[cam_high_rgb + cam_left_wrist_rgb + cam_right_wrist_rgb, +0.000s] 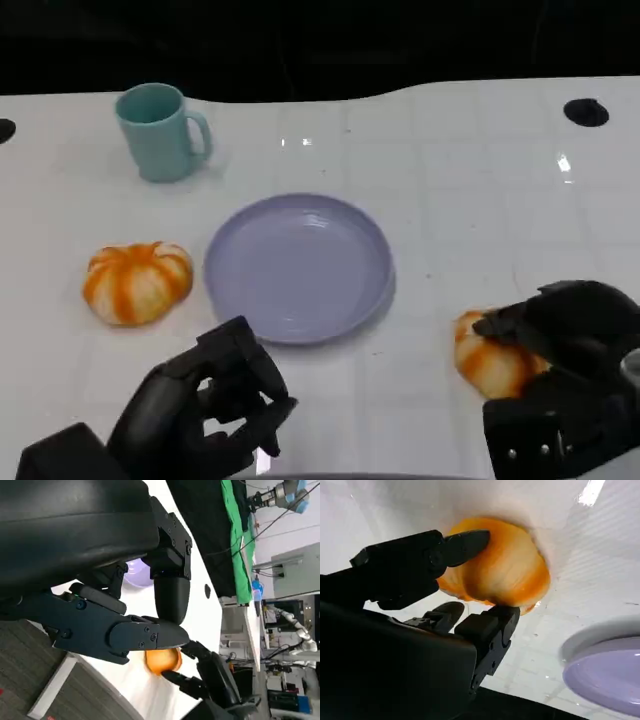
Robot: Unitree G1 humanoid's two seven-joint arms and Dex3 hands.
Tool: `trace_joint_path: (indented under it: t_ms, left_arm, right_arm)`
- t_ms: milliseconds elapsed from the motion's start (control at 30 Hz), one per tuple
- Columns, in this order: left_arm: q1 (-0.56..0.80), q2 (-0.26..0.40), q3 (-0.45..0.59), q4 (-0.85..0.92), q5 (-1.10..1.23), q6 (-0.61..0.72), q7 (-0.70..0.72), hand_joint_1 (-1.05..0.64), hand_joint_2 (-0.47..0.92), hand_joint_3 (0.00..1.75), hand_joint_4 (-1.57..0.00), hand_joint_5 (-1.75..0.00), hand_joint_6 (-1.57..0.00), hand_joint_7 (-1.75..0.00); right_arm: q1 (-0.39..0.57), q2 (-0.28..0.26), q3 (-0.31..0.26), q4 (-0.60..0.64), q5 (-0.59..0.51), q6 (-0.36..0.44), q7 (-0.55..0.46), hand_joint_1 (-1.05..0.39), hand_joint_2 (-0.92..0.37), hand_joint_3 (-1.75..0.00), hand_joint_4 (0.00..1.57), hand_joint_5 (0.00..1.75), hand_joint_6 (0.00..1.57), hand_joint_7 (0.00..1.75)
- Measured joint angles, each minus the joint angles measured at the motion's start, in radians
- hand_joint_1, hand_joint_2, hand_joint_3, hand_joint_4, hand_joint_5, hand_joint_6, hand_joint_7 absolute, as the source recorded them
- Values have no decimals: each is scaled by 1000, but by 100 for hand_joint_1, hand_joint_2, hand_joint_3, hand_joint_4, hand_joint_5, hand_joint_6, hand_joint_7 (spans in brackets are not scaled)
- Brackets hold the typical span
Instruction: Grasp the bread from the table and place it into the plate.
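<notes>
Nearest, at about seven o'clock from the plate, the black left hand [215, 405] hovers over the white worktop [480, 180] with fingers curled in on nothing, apparently idle while the other arm works. At about four o'clock, the black right hand [560, 335] closes its fingers around the orange-and-white round bread roll [490, 362], which sits on the worktop near the plate; the right wrist view shows fingertips [470, 542] touching its crust on both sides, likely the grasp before a lift. The hand hides much of that roll, so how firm the grip is remains unclear. The round lavender plate [300, 268] waits at centre, holding nothing. A second orange-striped roll [137, 282] lies at its nine o'clock. Farthest, at eleven o'clock, stands a teal ceramic mug [158, 131].
</notes>
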Motion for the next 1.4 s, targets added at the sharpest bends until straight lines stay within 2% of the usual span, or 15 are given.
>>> trace_joint_path:
  t_ms: [33,133,167,200,233,300,367,533,567,600,700,900,1000,1233,1400]
  left_arm:
    - [1,-1,0,-1,0,1,0,-54,92,38,-68,-175,-46,-174]
    - [2,-2,0,-3,-2,2,0,-54,92,38,-67,-175,-46,-174]
    - [2,-3,0,-3,-2,2,0,-54,92,38,-67,-175,-46,-174]
    - [3,-4,0,-3,-2,2,0,-54,92,38,-67,-175,-46,-173]
    - [3,-4,0,-4,-2,2,0,-54,92,38,-67,-175,-46,-173]
    - [4,-5,1,-4,-2,2,0,-55,92,38,-67,-175,-46,-173]
    - [4,-5,1,-5,-2,3,0,-55,92,37,-66,-175,-46,-173]
    - [4,-6,2,-5,-4,4,0,-55,92,37,-66,-175,-46,-172]
    - [4,-6,2,-5,-4,4,0,-55,92,37,-66,-175,-46,-172]
    - [4,-6,2,-5,-4,4,0,-55,92,37,-66,-175,-46,-172]
    - [4,-6,2,-5,-3,4,0,-56,92,37,-66,-175,-46,-172]
    - [4,-5,2,-5,-2,4,0,-55,92,38,-66,-175,-45,-172]
    - [7,-5,2,-6,-2,4,0,-54,92,38,-66,-175,-45,-172]
    - [12,-5,1,-6,-2,4,0,-54,92,38,-65,-175,-45,-173]
    - [12,-6,-2,-6,-2,4,0,-53,92,38,-65,-175,-45,-173]
  right_arm:
    - [-13,7,8,20,-2,2,-11,-44,-92,-14,64,30,79,7]
    - [-47,33,21,90,-4,6,-79,-36,-92,-10,84,42,96,10]
    - [-56,46,21,116,-2,6,-113,-29,-91,-7,86,73,106,16]
    - [-63,58,21,147,4,-3,-161,-21,-92,-5,82,122,111,35]
    - [-71,69,17,187,17,-24,-226,-19,-92,-5,80,148,102,66]
    - [-85,82,13,257,39,-73,-335,-17,-91,-17,87,169,77,145]
    - [-103,88,15,317,45,-116,-416,-17,-90,-22,87,173,67,168]
    - [-137,91,25,383,45,-160,-516,-18,-87,-26,87,175,64,174]
    - [-139,91,26,391,45,-171,-536,-18,-79,-40,87,175,65,175]
    - [-139,91,27,396,46,-181,-556,-18,-66,-65,88,175,67,174]
    - [-139,91,27,401,50,-202,-598,-17,-54,-88,89,175,71,169]
    - [-139,92,21,403,84,-255,-671,-15,-44,-106,93,175,77,165]
    - [-138,96,6,389,123,-284,-689,-14,-42,-108,94,175,74,171]
    - [-137,122,-24,281,185,-299,-673,-12,-26,-132,99,175,77,169]
    - [-148,156,-29,236,197,-299,-642,-14,-24,-141,101,175,78,173]
